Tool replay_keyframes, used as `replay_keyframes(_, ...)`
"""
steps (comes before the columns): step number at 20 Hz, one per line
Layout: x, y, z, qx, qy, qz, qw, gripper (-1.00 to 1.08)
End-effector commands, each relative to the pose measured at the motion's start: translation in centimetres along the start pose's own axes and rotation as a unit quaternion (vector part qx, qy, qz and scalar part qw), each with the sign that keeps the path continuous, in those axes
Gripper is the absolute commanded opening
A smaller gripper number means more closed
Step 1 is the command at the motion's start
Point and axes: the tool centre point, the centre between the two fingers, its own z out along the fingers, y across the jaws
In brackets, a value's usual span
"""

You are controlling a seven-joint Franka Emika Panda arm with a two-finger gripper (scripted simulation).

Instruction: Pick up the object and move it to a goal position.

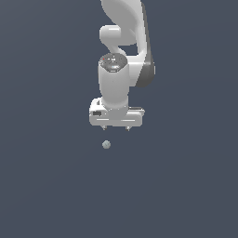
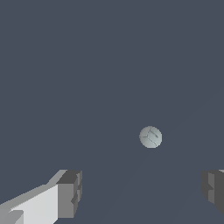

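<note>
The object is a tiny pale grey-green matte ball [image 1: 106, 144] resting on the dark grey floor, just below the white gripper [image 1: 115, 128] in the exterior view. The gripper is open and empty, its two short fingertips set wide apart, and it stands apart from the ball. In the wrist view the ball [image 2: 150, 137] lies ahead of the gap between the two grey finger pads [image 2: 70, 194], touching neither; the gripper's midpoint [image 2: 142, 192] sits short of it.
The white arm [image 1: 122, 42] rises from the gripper toward the top of the exterior view. Plain dark grey floor [image 1: 186, 186] surrounds the ball on all sides.
</note>
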Motion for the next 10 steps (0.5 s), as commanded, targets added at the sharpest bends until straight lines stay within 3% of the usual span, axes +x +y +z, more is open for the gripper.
replay_keyframes(1, 0.1, 0.4, 0.9, 0.001, -0.002, 0.02, 0.9998, 1.0)
replay_keyframes(10, 0.2, 3.0, 6.0, -0.001, -0.009, 0.14, 0.9901, 1.0)
